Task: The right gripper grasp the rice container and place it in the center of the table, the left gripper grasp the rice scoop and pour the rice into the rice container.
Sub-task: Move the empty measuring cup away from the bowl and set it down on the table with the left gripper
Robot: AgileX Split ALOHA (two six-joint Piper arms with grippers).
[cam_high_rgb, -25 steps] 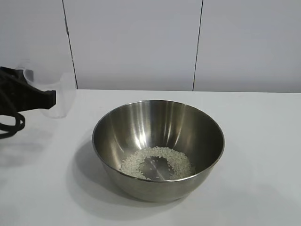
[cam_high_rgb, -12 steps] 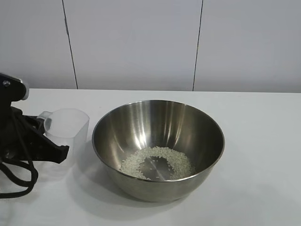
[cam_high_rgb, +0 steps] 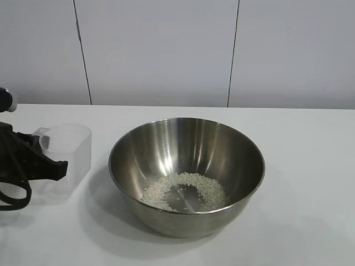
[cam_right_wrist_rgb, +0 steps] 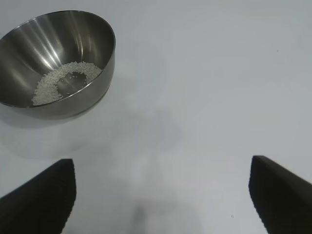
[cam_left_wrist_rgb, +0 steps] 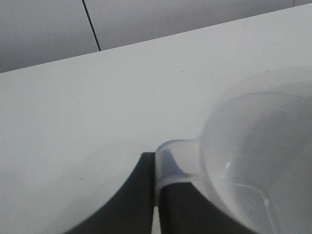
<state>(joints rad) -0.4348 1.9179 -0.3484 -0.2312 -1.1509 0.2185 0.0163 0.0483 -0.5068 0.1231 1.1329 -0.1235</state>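
The steel rice container (cam_high_rgb: 186,172) stands at the middle of the white table (cam_high_rgb: 310,177), with white rice (cam_high_rgb: 186,191) in a ring on its bottom. It also shows in the right wrist view (cam_right_wrist_rgb: 56,63). The translucent rice scoop (cam_high_rgb: 64,155) is held upright and empty just above the table to the container's left. My left gripper (cam_high_rgb: 52,166) is shut on the scoop's small handle (cam_left_wrist_rgb: 173,161). My right gripper (cam_right_wrist_rgb: 163,195) is open and empty above bare table, well away from the container, and out of the exterior view.
A pale panelled wall (cam_high_rgb: 166,50) runs behind the table's far edge. The left arm's black cables (cam_high_rgb: 14,191) loop at the table's left edge.
My left gripper has brought the scoop down from up at the far left, held it upright beside the container, then shifted it a little leftward. The container and rice have not moved.
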